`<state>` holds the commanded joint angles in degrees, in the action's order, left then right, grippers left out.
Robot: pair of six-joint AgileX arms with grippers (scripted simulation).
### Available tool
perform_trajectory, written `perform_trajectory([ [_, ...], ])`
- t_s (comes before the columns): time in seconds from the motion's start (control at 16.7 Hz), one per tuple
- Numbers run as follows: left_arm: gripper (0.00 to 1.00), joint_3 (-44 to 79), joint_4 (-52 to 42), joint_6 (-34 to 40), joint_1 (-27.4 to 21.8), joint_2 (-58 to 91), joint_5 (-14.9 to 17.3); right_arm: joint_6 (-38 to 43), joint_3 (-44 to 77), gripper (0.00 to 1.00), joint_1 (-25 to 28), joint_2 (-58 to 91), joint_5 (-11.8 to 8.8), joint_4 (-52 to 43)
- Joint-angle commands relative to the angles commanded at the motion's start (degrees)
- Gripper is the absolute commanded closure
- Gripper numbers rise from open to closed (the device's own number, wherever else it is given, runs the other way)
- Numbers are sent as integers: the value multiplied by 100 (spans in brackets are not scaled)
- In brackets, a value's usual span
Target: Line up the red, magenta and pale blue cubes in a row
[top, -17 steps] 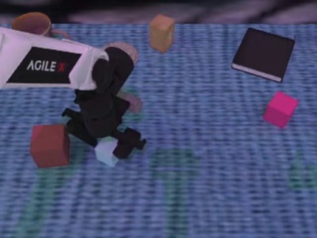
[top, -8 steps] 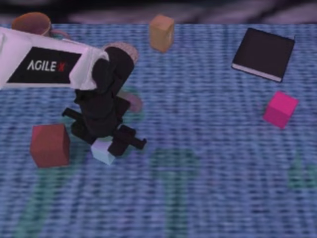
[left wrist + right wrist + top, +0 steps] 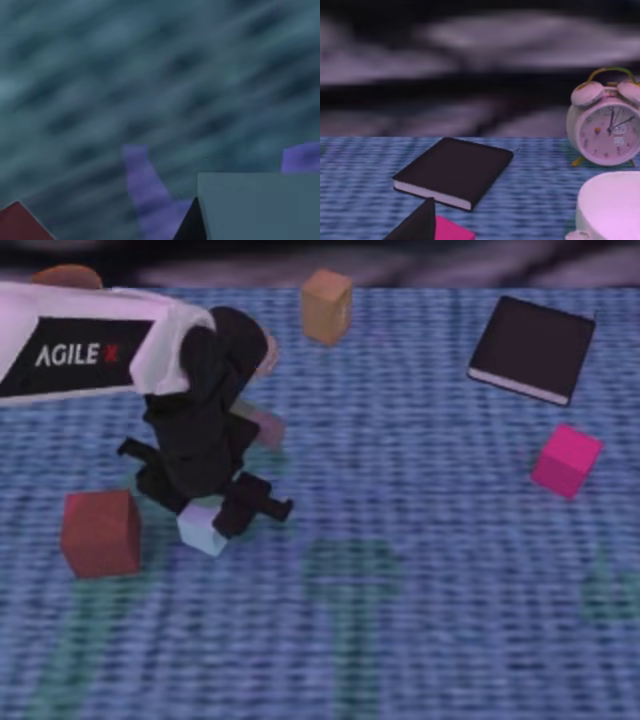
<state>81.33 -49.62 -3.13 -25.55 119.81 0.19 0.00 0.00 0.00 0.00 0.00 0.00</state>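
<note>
My left gripper is shut on the pale blue cube, just right of the dull red cube at the table's left, with a small gap between the cubes. The left wrist view shows the pale blue cube against a dark finger, with a corner of the red cube beyond. The magenta cube sits alone at the right. My right arm is out of the top view; a dark part of my right gripper shows just left of the magenta cube in the right wrist view.
An orange-tan block stands at the back centre, and a black book lies at the back right. A brown object peeks out behind the left arm. The right wrist view shows a pink alarm clock and a white cup.
My left gripper has carried the pale blue cube a little to the left and toward the back, closer to the red cube. The red and magenta cubes have not moved.
</note>
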Motion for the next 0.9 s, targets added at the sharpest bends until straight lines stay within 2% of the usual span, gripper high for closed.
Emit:
perform_trajectory([
  [0.24, 100, 378, -718, -2, 48, -327, 1, 0, 0, 0, 0, 0, 0, 0],
  [0.6, 100, 464, -792, 65, -34, -308, -4, 0, 0, 0, 0, 0, 0, 0],
  [0.72, 100, 698, -909, 383, -241, -161, -15, 0, 0, 0, 0, 0, 0, 0],
  [0.9, 100, 1255, -1190, 1286, -751, 172, -43, 0, 0, 0, 0, 0, 0, 0],
])
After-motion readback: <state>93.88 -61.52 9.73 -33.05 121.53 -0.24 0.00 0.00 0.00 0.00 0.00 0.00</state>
